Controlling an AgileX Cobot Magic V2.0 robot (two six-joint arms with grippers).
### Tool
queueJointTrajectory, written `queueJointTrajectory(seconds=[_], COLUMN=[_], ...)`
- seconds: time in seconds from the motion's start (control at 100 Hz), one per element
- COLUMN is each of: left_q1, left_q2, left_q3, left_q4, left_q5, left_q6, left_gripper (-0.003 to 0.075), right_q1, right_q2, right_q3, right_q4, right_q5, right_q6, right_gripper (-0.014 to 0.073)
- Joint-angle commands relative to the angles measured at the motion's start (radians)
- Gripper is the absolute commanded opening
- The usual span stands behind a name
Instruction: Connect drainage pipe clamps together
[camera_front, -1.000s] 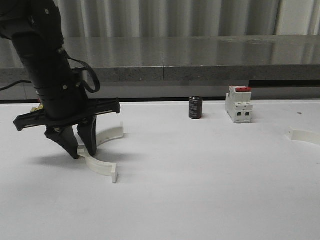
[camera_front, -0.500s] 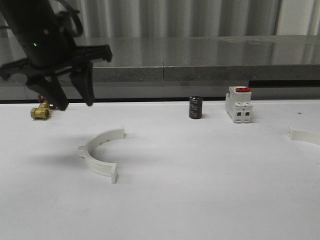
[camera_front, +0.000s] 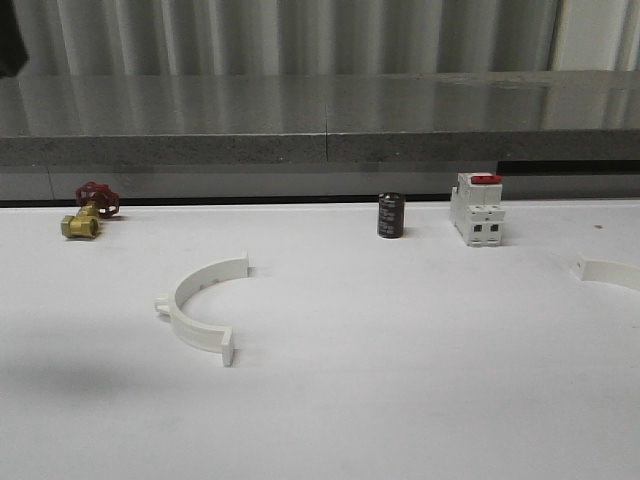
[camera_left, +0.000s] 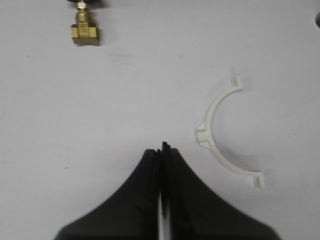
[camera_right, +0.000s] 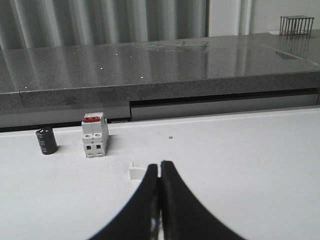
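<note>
**Both pincers closed, clamps lying apart**

Left gripper (camera_left: 161, 150) closed, fingers pressed together on nothing, hanging above bare white table (camera_front: 400, 400). Right gripper (camera_right: 159, 167) likewise closed and empty, fingers meeting tip to tip.

One clamp half (camera_front: 200, 305) lying flat on the left part of the table, open side facing right, small lug on its left edge, end tabs at its near and far tips. Seen from the left wrist as well (camera_left: 220, 132), just beside the closed fingertips but not touching. Second clamp half (camera_front: 608, 270) at the far right edge, well apart from the first, partly cut off; a white end of it (camera_right: 135, 171) peeking out beside the right fingers.

Brass valve (camera_front: 85, 218) with red handle far left. Black cylinder (camera_front: 391, 215) and white breaker (camera_front: 477, 208) with red top near the far edge, centre right.
</note>
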Motion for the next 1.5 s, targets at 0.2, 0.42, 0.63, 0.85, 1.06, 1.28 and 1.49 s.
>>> queueJointTrajectory(seconds=[0.2,0.42,0.63,0.85,1.06,1.28,1.49], left_q1=[0.167,0.303,0.320,0.320,0.320,0.320,0.320], left_q2=[-0.310,-0.541,-0.732,-0.918,-1.076,-1.176,-1.190], left_q3=[0.181,0.339,0.490,0.634,0.728,0.773,0.790], left_q4=[-0.008,-0.132,-0.302,-0.301,-0.294,-0.292,-0.274], left_q5=[-0.094,-0.167,-0.231,-0.314,-0.359,-0.357,-0.357], left_q6=[0.063,0.178,0.327,0.327,0.327,0.328,0.328], left_gripper=[-0.0021,-0.0021,-0.0021,-0.0021,-0.0021,-0.0021,-0.0021], right_q1=[-0.005,-0.005,-0.005,-0.004,0.001,0.003,0.003], right_q2=[-0.015,-0.015,-0.015,-0.014,0.029,0.194,0.483], right_q3=[-0.016,-0.016,-0.016,-0.069,-0.188,-0.362,-0.528], right_q4=[0.001,0.001,0.001,0.001,0.002,0.002,0.001], right_q5=[-0.077,-0.077,-0.086,-0.014,0.106,0.316,0.502], right_q6=[-0.006,-0.006,-0.006,-0.006,-0.006,-0.006,-0.006], right_gripper=[-0.0065,-0.0065,-0.0065,-0.0065,-0.0065,-0.0065,-0.0011])
